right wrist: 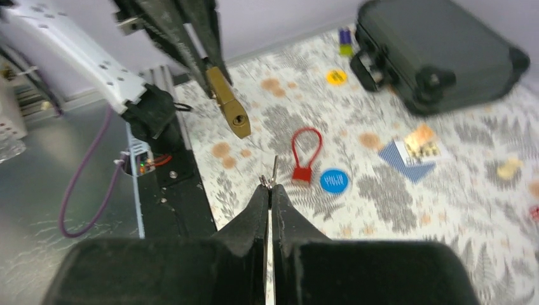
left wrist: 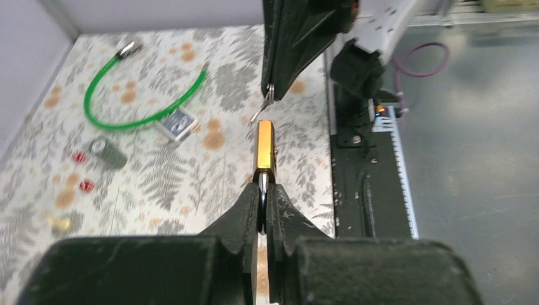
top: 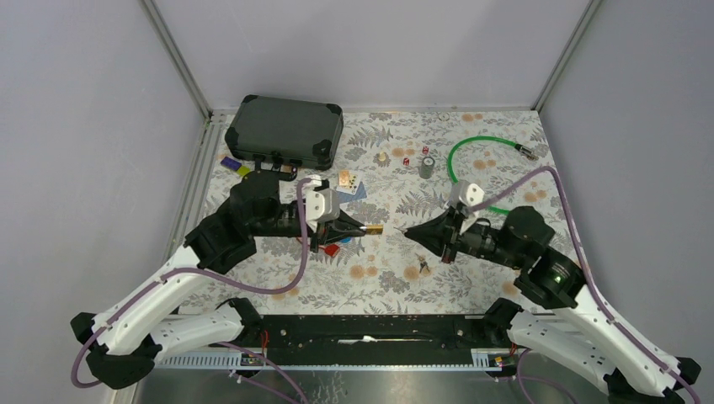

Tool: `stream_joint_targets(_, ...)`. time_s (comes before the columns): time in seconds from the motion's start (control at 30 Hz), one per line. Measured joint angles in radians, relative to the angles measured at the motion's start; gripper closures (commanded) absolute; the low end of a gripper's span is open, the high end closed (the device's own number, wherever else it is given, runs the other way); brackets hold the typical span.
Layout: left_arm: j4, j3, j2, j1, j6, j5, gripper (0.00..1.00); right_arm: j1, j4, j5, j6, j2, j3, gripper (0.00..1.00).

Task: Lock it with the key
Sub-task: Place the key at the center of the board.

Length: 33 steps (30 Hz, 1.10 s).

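My left gripper [left wrist: 264,190] clamps the brass padlock [left wrist: 265,145] by its shackle [left wrist: 260,185], held in mid-air. My right gripper [right wrist: 269,194] pinches the key [right wrist: 274,170]. In the right wrist view the keyhole [right wrist: 239,119] lies apart, at eleven o'clock from its tip. I should square blade to slot before pushing in.

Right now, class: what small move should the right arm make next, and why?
Probably ease the right gripper forward, aligning its small silver key with the keyhole of the rectangular brass padlock gripped by the left gripper; a gap separates them.
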Motion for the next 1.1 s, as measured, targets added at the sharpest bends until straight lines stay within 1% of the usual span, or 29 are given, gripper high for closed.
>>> stream_joint_targets(0.17, 0.119, -0.17, -0.026, 0.018, -0.13, -0.185, 1.0, 0.0, -0.09, 0.174, 0.093, 0.105, 0.0, 1.0)
stream_joint_targets(0.3, 0.183, -0.294, -0.01, 0.044, -0.262, -0.344, 1.0, 0.0, -0.182, 0.305, 0.214, 0.222, -0.029, 1.0)
stream_joint_targets(0.43, 0.237, -0.38, 0.019, 0.066, -0.387, -0.477, 1.0, 0.0, -0.27, 0.378, 0.325, 0.304, -0.121, 1.0)
stream_joint_targets(0.57, 0.292, -0.457, 0.055, 0.084, -0.488, -0.562, 1.0, 0.0, -0.335, 0.41, 0.403, 0.34, -0.196, 0.99)
stream_joint_targets(0.63, 0.314, -0.488, 0.079, 0.089, -0.528, -0.587, 1.0, 0.0, -0.356, 0.428, 0.43, 0.369, -0.208, 0.95)
stream_joint_targets(0.73, 0.333, -0.519, 0.112, 0.092, -0.571, -0.609, 1.0, 0.0, -0.362, 0.453, 0.459, 0.426, -0.208, 0.84)
stream_joint_targets(0.93, 0.367, -0.532, 0.143, 0.093, -0.615, -0.625, 1.0, 0.0, -0.367, 0.518, 0.498, 0.518, -0.208, 0.67)
stream_joint_targets(1.03, 0.382, -0.532, 0.149, 0.095, -0.625, -0.636, 1.0, 0.0, -0.36, 0.558, 0.507, 0.527, -0.208, 0.62)
stream_joint_targets(1.1, 0.393, -0.532, 0.161, 0.1, -0.632, -0.64, 1.0, 0.0, -0.347, 0.579, 0.509, 0.526, -0.208, 0.61)
